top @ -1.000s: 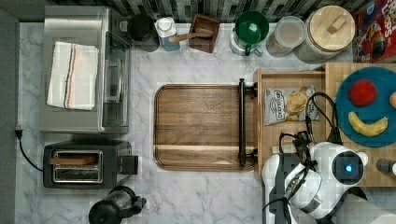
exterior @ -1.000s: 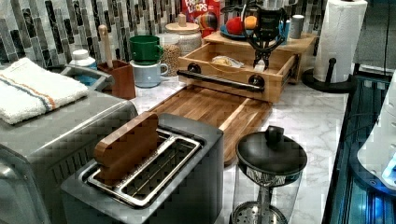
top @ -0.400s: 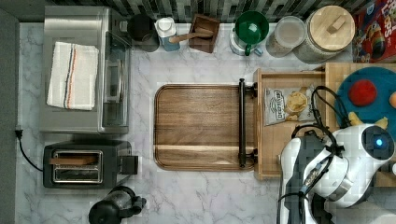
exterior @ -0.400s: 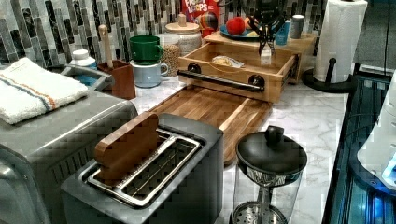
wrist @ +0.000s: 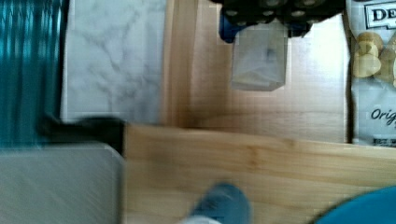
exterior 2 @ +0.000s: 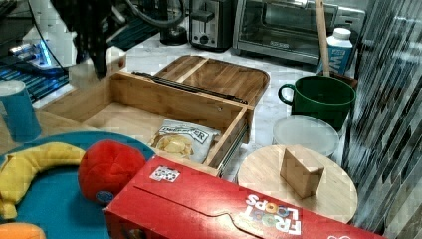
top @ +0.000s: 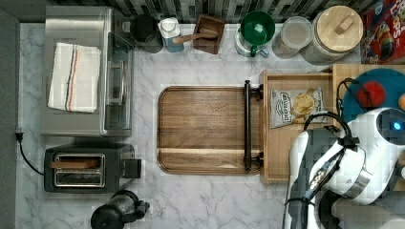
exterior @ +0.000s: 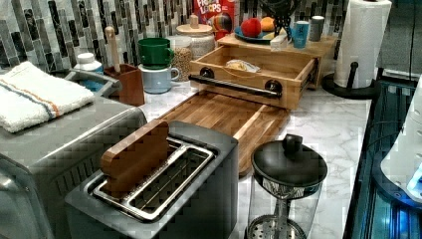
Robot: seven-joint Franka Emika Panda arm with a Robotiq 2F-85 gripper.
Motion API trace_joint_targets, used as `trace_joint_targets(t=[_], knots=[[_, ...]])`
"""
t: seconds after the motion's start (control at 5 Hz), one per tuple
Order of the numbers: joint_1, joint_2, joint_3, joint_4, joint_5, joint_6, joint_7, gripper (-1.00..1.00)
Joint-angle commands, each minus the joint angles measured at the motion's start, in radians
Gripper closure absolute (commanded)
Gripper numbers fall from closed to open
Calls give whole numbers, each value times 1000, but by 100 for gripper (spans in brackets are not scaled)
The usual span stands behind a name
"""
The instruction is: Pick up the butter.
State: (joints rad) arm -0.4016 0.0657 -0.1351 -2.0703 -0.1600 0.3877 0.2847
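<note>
Wrist view: gripper (wrist: 259, 21) clamped on butter (wrist: 259, 58), aloft over wooden drawer (wrist: 308, 100); chip bag (wrist: 373, 74) beside it.

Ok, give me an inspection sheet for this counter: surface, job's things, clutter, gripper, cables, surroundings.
Surface: white marble counter carrying a wooden serving tray.
Job's things: pale cream butter stick, held in the air over the open wooden drawer.
Clutter: white-and-grey chip bag in the drawer; black toaster; green mug; red cereal box.
Gripper: black gripper shut on the butter stick.
Cables: black arm cables; toaster cord on the counter.
Surroundings: tiled backsplash, paper towel roll.
</note>
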Motion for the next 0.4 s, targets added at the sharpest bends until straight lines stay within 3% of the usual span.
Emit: trace_joint_targets(t=[0.2, 0.4], knots=[[166, -118, 205, 174, 37, -127, 400, 100], [161, -125, 244, 221, 95, -174, 431, 100]])
